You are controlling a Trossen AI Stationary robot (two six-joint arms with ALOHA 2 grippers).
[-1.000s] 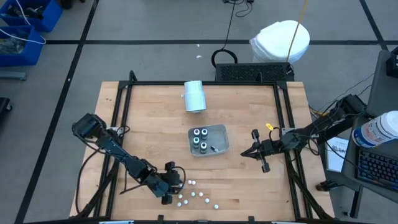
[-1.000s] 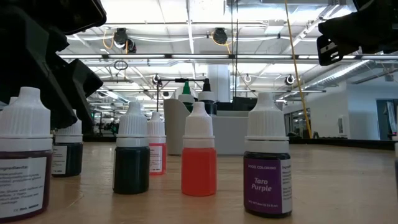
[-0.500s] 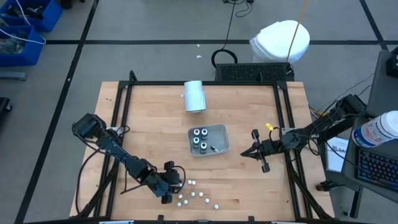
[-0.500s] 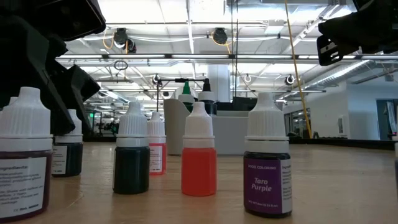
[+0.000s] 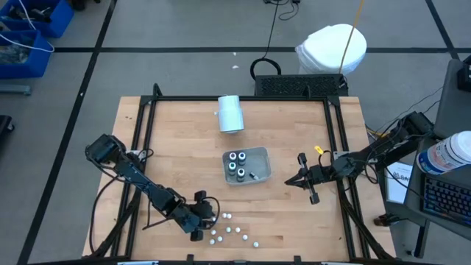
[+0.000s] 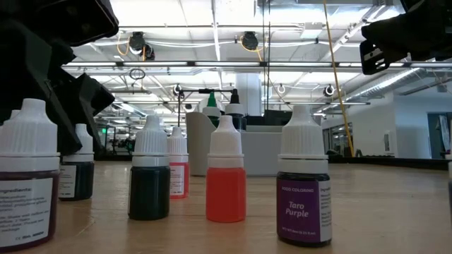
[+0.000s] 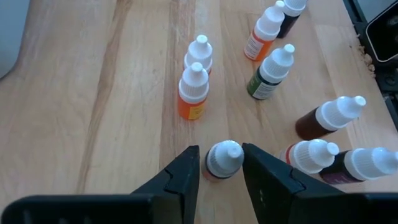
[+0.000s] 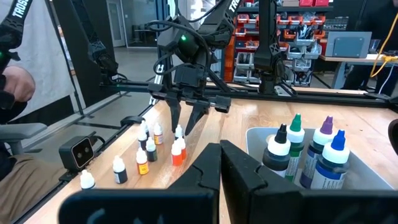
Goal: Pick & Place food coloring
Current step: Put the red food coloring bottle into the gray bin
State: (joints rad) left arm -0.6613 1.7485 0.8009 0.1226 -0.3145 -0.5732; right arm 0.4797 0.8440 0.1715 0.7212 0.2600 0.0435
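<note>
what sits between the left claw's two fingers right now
One small dropper bottle with a white cap, standing upright on the wooden table between the left claw fingers. The left wrist view shows it; whether they touch it is unclear.

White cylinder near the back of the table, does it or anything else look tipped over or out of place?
The white cylinder stands upright, away from everything else. The small bottles near the left gripper all stand upright, and so do four in the gray tray, but a small dark one there lies on its side. Nothing looks spilled.
</note>
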